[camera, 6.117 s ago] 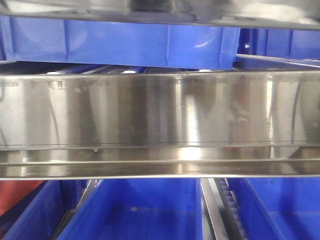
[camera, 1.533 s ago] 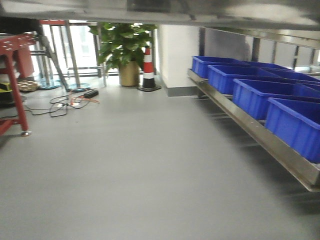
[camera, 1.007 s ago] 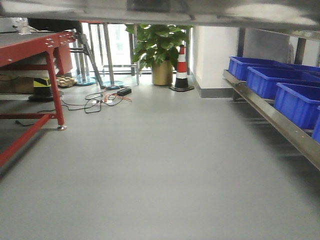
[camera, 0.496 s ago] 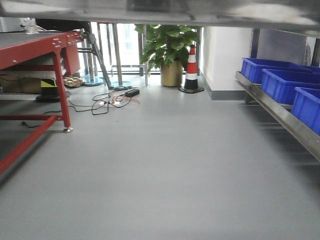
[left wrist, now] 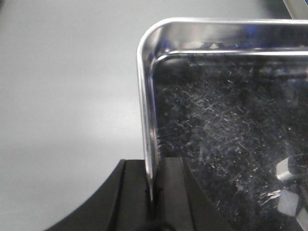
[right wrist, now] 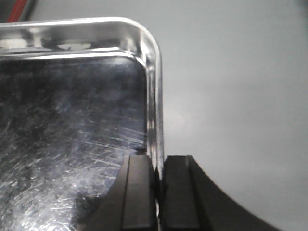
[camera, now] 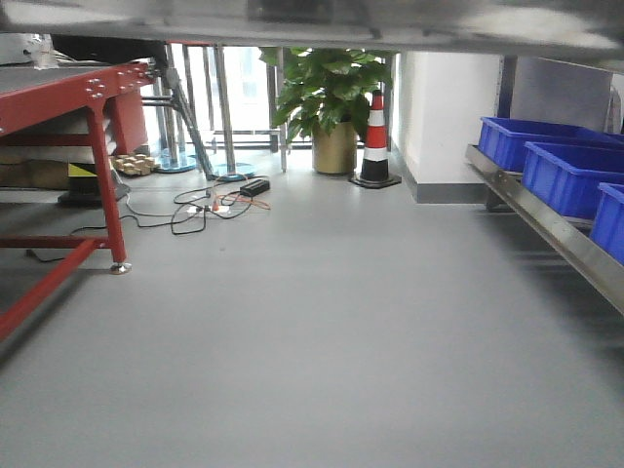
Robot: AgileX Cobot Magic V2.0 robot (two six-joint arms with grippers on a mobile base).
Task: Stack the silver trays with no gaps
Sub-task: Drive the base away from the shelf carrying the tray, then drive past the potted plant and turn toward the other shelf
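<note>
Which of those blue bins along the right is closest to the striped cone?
The far blue bin, last in the row, beside the white wall; the other two sit nearer the camera.

We count two grippers, the left gripper [left wrist: 153, 192] and the right gripper [right wrist: 159, 192], and one tray [left wrist: 231, 134] in each wrist view. In the front view we count three blue bins [camera: 575, 175], one steel rail [camera: 546, 224], one striped cone [camera: 375, 136], one potted plant [camera: 327, 83] and one red worktop [camera: 68, 88].
</note>
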